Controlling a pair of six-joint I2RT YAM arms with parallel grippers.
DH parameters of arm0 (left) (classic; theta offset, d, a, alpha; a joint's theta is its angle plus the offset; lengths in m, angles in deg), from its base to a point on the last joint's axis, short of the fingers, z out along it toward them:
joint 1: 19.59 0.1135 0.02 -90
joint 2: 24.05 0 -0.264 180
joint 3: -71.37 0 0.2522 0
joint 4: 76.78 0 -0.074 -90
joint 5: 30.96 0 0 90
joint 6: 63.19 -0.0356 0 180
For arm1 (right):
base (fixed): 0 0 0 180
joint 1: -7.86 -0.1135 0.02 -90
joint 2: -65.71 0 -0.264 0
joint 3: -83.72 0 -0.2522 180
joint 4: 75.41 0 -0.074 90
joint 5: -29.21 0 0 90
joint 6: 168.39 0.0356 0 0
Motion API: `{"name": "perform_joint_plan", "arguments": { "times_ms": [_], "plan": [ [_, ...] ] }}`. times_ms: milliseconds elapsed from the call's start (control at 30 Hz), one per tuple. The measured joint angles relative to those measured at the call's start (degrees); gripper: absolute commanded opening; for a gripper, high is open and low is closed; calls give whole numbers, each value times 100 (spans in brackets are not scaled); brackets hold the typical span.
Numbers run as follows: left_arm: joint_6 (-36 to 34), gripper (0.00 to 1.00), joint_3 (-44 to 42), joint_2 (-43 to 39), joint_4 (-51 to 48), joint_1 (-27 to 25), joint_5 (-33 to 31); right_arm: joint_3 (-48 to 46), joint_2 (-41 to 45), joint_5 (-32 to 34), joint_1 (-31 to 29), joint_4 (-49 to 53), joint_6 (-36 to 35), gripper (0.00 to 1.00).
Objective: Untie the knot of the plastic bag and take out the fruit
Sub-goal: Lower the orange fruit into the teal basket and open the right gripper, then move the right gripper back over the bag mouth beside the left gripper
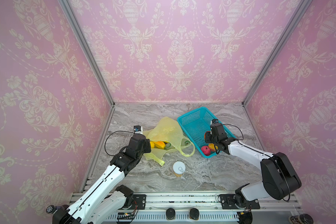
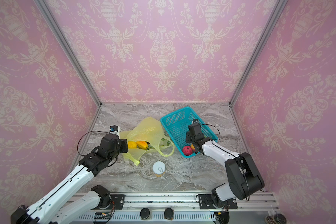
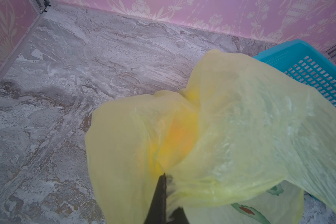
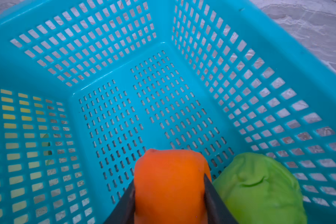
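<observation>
Thin translucent pale-yellow plastic bag (image 1: 168, 130) lies crumpled on grey marble table (image 1: 144, 180), just beside turquoise perforated basket (image 1: 192, 114); mouth gapes, yellow oblong fruits (image 1: 158, 144) inside; bright-yellow handle loop (image 1: 189, 151) slack on table; left gripper (image 3: 164, 181) jaws pressed together, pinching bag film; right gripper (image 4: 169, 181) jaws clamp orange round fruit (image 4: 169, 164) inside basket, beside green fruit (image 4: 260, 184); pink-red fruit (image 1: 205, 150) also in basket; white-lidded can (image 1: 179, 169) stands near bag.

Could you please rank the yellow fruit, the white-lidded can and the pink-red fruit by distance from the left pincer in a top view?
From the left pincer, shut on the plastic bag:
1. yellow fruit, beside it in the bag's mouth.
2. white-lidded can, on the table toward the front.
3. pink-red fruit, in the turquoise basket at right.
</observation>
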Motion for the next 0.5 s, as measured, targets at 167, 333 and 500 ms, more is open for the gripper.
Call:
{"name": "perform_joint_plan", "arguments": {
  "times_ms": [167, 333, 500],
  "plan": [
    [0, 0, -2, 46, 50, 0, 92, 116, -197, -131, 127, -9, 35, 69],
    [0, 0, -7, 125, 107, 0, 245, -66, 70, -306, 122, -188, 142, 92],
    [0, 0, -9, 122, 120, 0, 293, -734, 1517, -431, 122, -409, 153, 92]
  ]
}}
